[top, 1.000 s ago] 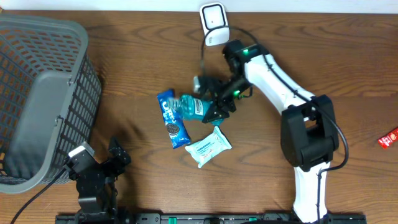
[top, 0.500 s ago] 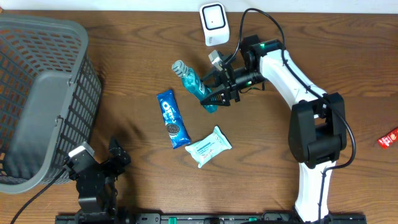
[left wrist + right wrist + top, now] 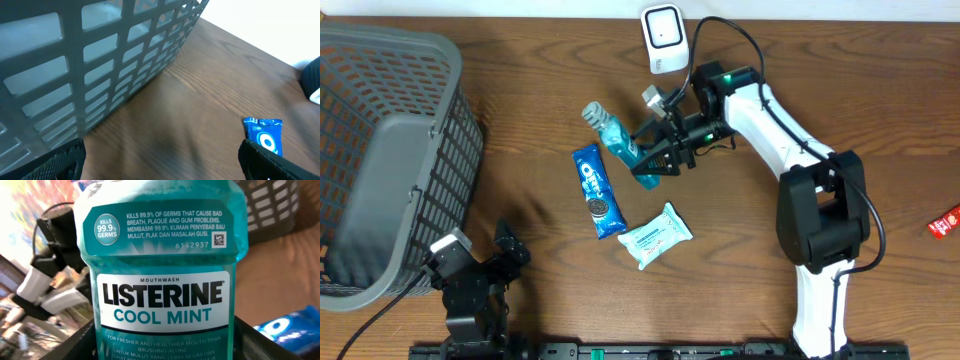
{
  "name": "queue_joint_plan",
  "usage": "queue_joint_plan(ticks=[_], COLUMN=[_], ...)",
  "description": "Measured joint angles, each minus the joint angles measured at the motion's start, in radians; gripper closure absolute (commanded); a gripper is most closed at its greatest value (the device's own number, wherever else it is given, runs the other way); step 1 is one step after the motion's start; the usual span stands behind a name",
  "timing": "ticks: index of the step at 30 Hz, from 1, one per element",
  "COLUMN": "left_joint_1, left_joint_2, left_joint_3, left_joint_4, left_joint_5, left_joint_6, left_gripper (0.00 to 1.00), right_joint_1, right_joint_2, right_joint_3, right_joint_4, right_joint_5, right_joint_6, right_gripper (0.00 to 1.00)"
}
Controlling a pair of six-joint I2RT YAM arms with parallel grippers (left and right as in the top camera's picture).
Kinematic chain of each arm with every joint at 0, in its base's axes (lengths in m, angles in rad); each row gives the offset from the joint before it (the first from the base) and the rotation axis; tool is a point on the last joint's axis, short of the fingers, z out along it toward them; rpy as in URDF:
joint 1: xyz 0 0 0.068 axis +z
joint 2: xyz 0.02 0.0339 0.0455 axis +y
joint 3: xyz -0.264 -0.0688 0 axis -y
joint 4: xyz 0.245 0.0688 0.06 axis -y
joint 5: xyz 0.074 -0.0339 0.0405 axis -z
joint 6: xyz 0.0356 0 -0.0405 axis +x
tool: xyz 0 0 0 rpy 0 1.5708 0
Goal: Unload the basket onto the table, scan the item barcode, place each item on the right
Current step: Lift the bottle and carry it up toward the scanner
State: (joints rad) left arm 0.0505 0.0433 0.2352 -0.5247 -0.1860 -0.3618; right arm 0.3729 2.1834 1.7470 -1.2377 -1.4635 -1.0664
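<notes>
A teal Listerine mouthwash bottle (image 3: 621, 146) hangs tilted above the table, cap toward the upper left, with my right gripper (image 3: 657, 156) shut on its lower body. In the right wrist view the bottle (image 3: 160, 280) fills the frame, front label facing the camera, with black fingers (image 3: 75, 345) on both sides and the right gripper (image 3: 162, 347) round its base. No striped barcode shows. The white scanner (image 3: 663, 38) stands at the table's back edge, just up and right of the bottle. My left gripper (image 3: 480, 252) sits near the front left, open and empty (image 3: 162, 162).
A blue Oreo pack (image 3: 598, 190) and a wipes pack (image 3: 655, 236) lie below the held bottle. A grey basket (image 3: 380, 150) fills the left side, close to the left gripper (image 3: 100, 60). A red packet (image 3: 945, 222) lies at the right edge.
The right gripper lifted the bottle off the table beside the Oreo pack, swung it upward toward the scanner, then shifted it slightly left. The left arm has not moved.
</notes>
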Motion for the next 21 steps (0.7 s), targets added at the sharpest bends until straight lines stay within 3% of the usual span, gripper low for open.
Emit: queue_joint_plan(ticks=[3, 8, 16, 21], left_joint_1=[0.000, 0.000, 0.000, 0.000], left_joint_2=[0.000, 0.000, 0.000, 0.000], left_joint_3=[0.000, 0.000, 0.000, 0.000], left_joint_4=[0.000, 0.000, 0.000, 0.000], left_joint_5=[0.000, 0.000, 0.000, 0.000], left_joint_6=[0.000, 0.000, 0.000, 0.000], left_gripper=[0.02, 0.02, 0.02, 0.02], right_joint_1=[0.018, 0.026, 0.020, 0.020], right_joint_2=[0.000, 0.000, 0.000, 0.000], right_joint_3=[0.000, 0.000, 0.000, 0.000], right_joint_4=[0.000, 0.000, 0.004, 0.003], right_joint_5=[-0.002, -0.003, -0.003, -0.003], right_joint_6=[0.081, 0.232, 0.587, 0.776], right_gripper=[0.46, 0.48, 0.55, 0.50])
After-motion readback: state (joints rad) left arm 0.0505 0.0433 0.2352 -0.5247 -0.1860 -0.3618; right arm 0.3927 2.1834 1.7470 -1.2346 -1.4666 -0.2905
